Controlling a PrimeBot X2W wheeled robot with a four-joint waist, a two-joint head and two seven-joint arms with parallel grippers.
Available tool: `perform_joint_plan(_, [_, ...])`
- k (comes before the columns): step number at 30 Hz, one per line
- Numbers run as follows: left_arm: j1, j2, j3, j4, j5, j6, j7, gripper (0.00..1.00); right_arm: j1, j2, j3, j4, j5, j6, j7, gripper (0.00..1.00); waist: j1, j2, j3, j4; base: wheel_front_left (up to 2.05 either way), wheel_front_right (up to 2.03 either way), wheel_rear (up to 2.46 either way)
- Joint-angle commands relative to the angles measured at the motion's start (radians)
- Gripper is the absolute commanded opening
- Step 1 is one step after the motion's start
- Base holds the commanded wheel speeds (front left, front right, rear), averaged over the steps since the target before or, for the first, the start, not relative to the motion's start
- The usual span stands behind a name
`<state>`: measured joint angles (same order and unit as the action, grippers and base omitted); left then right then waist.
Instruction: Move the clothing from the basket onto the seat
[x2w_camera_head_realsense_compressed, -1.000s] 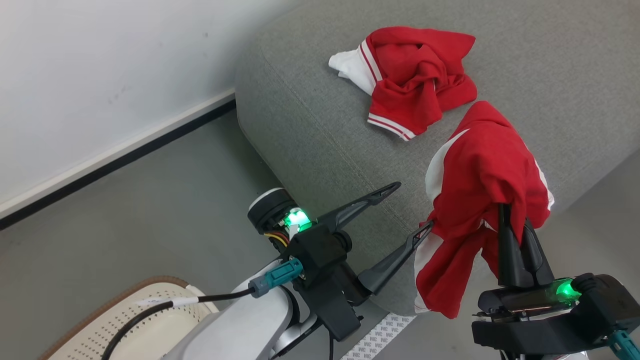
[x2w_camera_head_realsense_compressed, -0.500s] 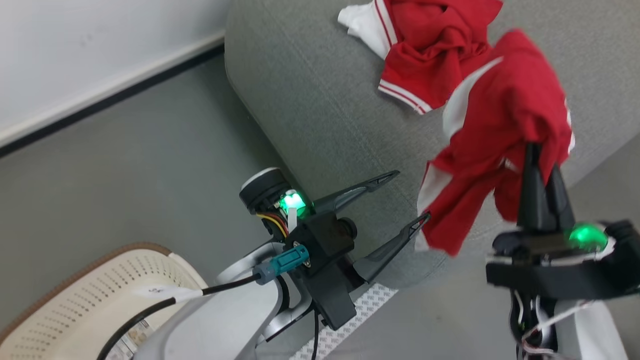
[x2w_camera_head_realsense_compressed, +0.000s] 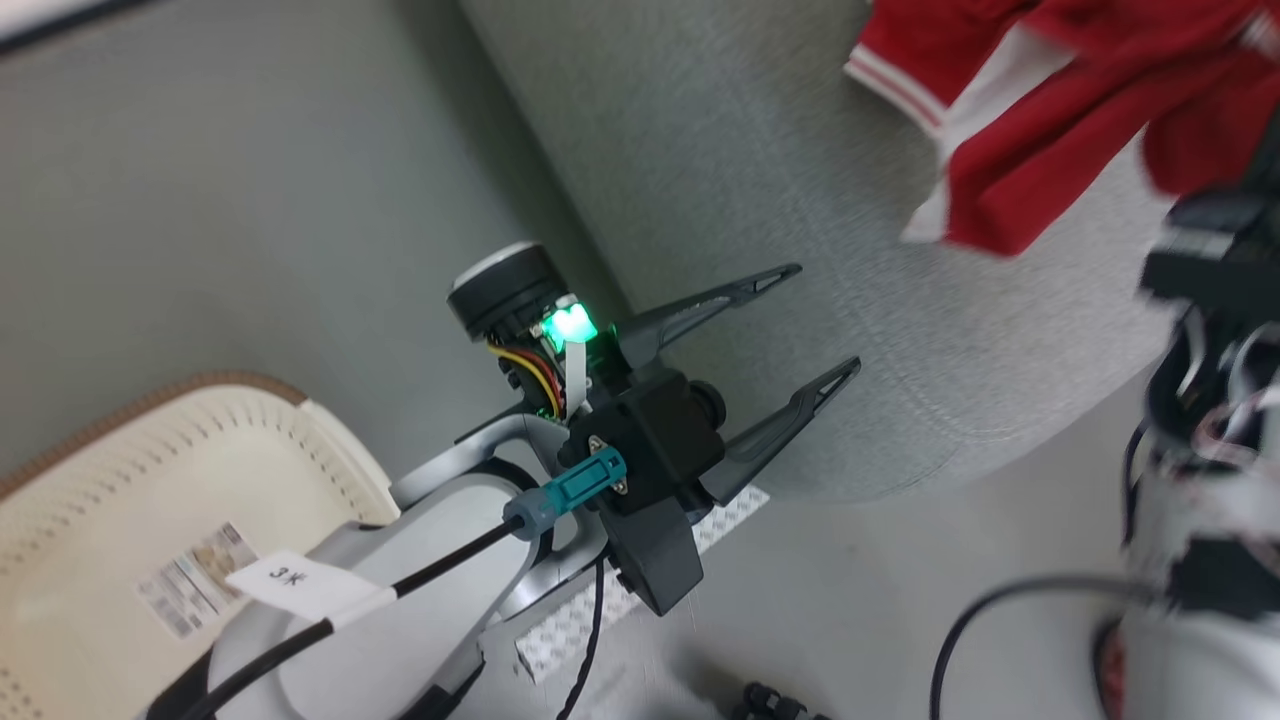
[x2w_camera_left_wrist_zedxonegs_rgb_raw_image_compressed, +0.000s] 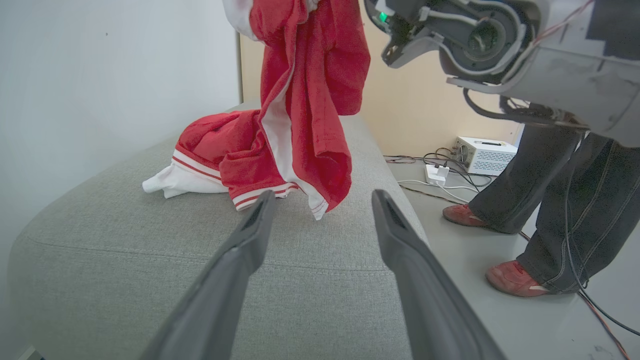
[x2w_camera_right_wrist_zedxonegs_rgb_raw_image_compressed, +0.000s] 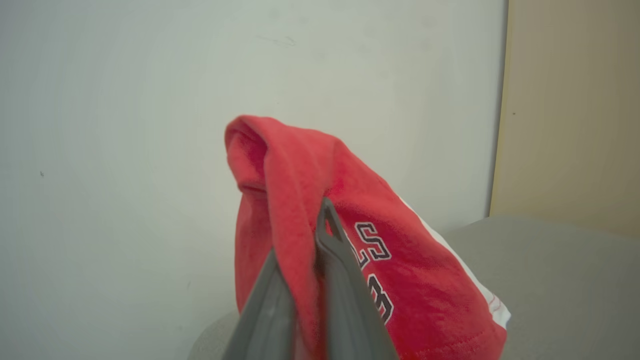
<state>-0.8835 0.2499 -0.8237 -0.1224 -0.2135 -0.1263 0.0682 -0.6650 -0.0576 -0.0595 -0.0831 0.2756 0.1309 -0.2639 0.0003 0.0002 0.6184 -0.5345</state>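
In the right wrist view my right gripper (x2w_camera_right_wrist_zedxonegs_rgb_raw_image_compressed: 306, 240) is shut on a red and white garment (x2w_camera_right_wrist_zedxonegs_rgb_raw_image_compressed: 300, 165) with dark lettering. That garment (x2w_camera_left_wrist_zedxonegs_rgb_raw_image_compressed: 310, 100) hangs above the grey seat (x2w_camera_left_wrist_zedxonegs_rgb_raw_image_compressed: 200, 260), its hem just over the cushion. A second red garment (x2w_camera_left_wrist_zedxonegs_rgb_raw_image_compressed: 220, 145) lies crumpled on the seat behind it. My left gripper (x2w_camera_left_wrist_zedxonegs_rgb_raw_image_compressed: 324, 197) is open and holds nothing, level with the seat's near edge (x2w_camera_head_realsense_compressed: 825, 318). The cream basket (x2w_camera_head_realsense_compressed: 150, 470) with its brown rim stands on the floor at the lower left of the head view, a sticker on its bottom; my left arm hides part of it.
A person's legs and red shoes (x2w_camera_left_wrist_zedxonegs_rgb_raw_image_compressed: 515, 280) stand on the floor right of the seat. A white box (x2w_camera_left_wrist_zedxonegs_rgb_raw_image_compressed: 482, 155) and cables lie beyond them. A white wall runs behind the seat's left side. A patterned strip (x2w_camera_head_realsense_compressed: 620, 600) lies on the floor by the seat.
The head camera has swung down and left, bringing more of the basket into view. My right gripper has kept hold of the red garment and carried it sideways over the seat. My left gripper stays open.
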Motion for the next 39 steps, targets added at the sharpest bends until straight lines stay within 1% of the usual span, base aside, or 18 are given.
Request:
perform_joint_plan(1, [-0.02,0.011,-0.004,-0.011,0.002,-0.002,0.006,1.0,-0.043,-0.022,-0.012,0.015,0.003,0.0,-0.001,0.0,-0.0003,-0.0002,0.091,0.023,0.0,0.0,0.0])
perform_joint_plan(3, [-0.039,0.017,-0.01,-0.019,0.003,-0.002,0.016,1.0,-0.105,-0.042,-0.036,0.039,0.015,0.0,-0.001,0.0,-0.0003,-0.0002,0.118,0.027,0.0,0.0,0.0])
perform_joint_plan(9, [-0.087,0.028,-0.031,-0.046,-0.01,-0.002,0.043,1.0,-0.28,-0.144,-0.111,0.073,0.033,0.0,-0.001,0.0,-0.0003,-0.0002,0.177,0.043,0.0,0.0,0.0])
perform_joint_plan(10, [-0.087,0.028,-0.031,-0.046,-0.01,-0.002,0.043,1.0,-0.28,-0.144,-0.111,0.073,0.033,0.0,-0.001,0.0,-0.0003,-0.0002,0.177,0.043,0.0,0.0,0.0])
perform_joint_plan(12, [-0.098,0.031,-0.037,-0.053,-0.015,-0.003,0.052,1.0,-0.338,-0.191,-0.135,0.087,0.04,0.0,-0.001,0.0,-0.0003,-0.0002,0.189,0.05,0.0,0.0,0.0])
perform_joint_plan(14, [-0.103,0.037,-0.038,-0.061,-0.02,-0.003,0.061,1.0,-0.382,-0.258,-0.126,0.101,0.007,0.0,-0.001,0.0,-0.0003,-0.0002,0.2,0.056,0.0,0.0,0.0])
perform_joint_plan(17, [-0.098,0.05,-0.03,-0.075,-0.018,0.006,0.07,1.0,-0.423,-0.309,-0.125,0.121,-0.021,0.0,-0.001,0.0,-0.0003,-0.0002,0.22,0.063,0.0,0.0,0.0])
perform_joint_plan(19, [-0.086,0.061,-0.028,-0.084,-0.017,0.011,0.069,1.0,-0.437,-0.328,-0.136,0.15,-0.024,0.0,0.0,0.0,-0.0003,-0.0002,0.228,0.066,0.0,0.0,0.0])
perform_joint_plan(21, [-0.075,0.069,-0.032,-0.091,-0.018,0.01,0.062,1.0,-0.425,-0.328,-0.14,0.209,-0.031,0.0,0.0,0.0,-0.0003,-0.0002,0.231,0.07,0.0,0.0,0.0])
perform_joint_plan(24, [-0.062,0.083,-0.04,-0.093,-0.023,0.009,0.056,1.0,-0.388,-0.273,-0.154,0.331,-0.034,0.0,0.0,0.0,-0.0003,-0.0002,0.228,0.067,0.0,0.0,0.0])
perform_joint_plan(26, [-0.059,0.083,-0.051,-0.093,-0.024,0.007,0.051,1.0,-0.38,-0.232,-0.188,0.429,-0.009,0.0,-0.001,0.0,-0.0003,-0.0002,0.218,0.07,0.0,0.0,0.0])
perform_joint_plan(29, [-0.063,0.074,-0.064,-0.094,-0.027,0.007,0.048,1.0,-0.378,-0.201,-0.214,0.573,-0.004,0.0,-0.001,0.0,-0.0003,-0.0002,0.207,0.077,0.0,0.0,0.0])
perform_joint_plan(31, [-0.069,0.075,-0.07,-0.093,-0.028,0.007,0.051,1.0,-0.392,-0.199,-0.221,0.647,-0.018,0.0,-0.001,0.0,-0.0003,-0.0002,0.204,0.082,0.0,0.0,0.0])
perform_joint_plan(34, [-0.073,0.077,-0.074,-0.092,-0.03,0.007,0.049,1.0,-0.411,-0.195,-0.222,0.702,-0.033,0.0,-0.001,0.0,-0.0003,-0.0002,0.2,0.087,0.0,0.0,0.0])
perform_joint_plan(39, [-0.067,0.083,-0.075,-0.085,-0.032,0.011,0.043,1.0,-0.421,-0.185,-0.239,0.739,-0.068,0.0,-0.001,0.0,-0.0003,-0.0002,0.188,0.09,0.0,0.0,0.0])
